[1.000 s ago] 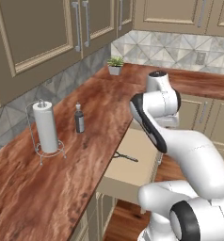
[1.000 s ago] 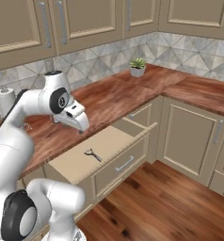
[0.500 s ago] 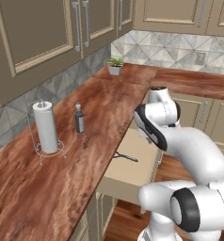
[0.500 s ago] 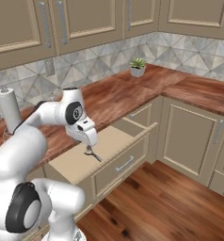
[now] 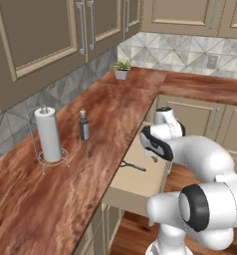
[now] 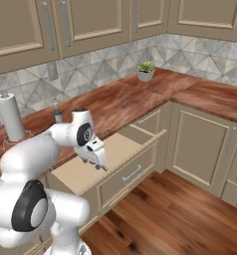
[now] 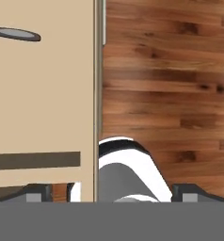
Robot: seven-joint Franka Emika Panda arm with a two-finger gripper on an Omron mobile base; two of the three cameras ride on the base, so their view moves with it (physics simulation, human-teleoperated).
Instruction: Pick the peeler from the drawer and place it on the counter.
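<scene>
The counter runs long beside the pulled-out drawer, and the peeler lies alone on the drawer's pale floor, near the counter side. The gripper hangs low over the drawer, empty; its fingertips stand wide apart. The left base view takes in a paper towel roll and a bottle on the counter.

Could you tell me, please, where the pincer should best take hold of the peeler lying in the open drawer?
Probably mid-handle, from straight above: the peeler lies flat on the drawer floor, its slim straight handle the easiest part to close on across its width.
</scene>
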